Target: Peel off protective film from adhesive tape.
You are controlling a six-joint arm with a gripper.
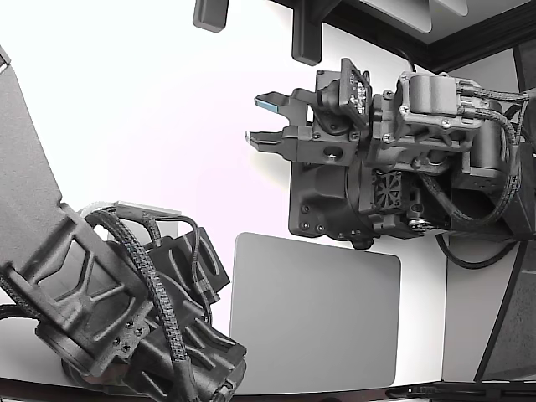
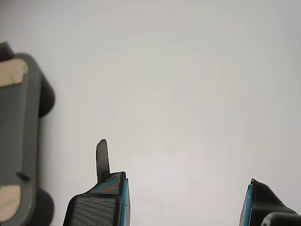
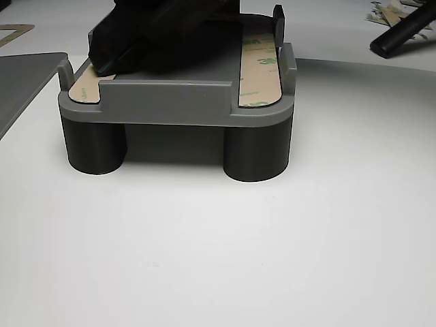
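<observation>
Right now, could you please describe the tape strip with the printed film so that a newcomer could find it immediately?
In the other view, find the grey fixture block standing on round legs on the white table. Two tan strips lie in channels along its top. The one you want is the printed tape strip on that view's right, fully exposed with green lettering, whereas the tan strip on the left is mostly hidden under a dark body.

Probably a robotics lab: bare white table (image 1: 167,126), grey fixture (image 3: 177,102).
</observation>
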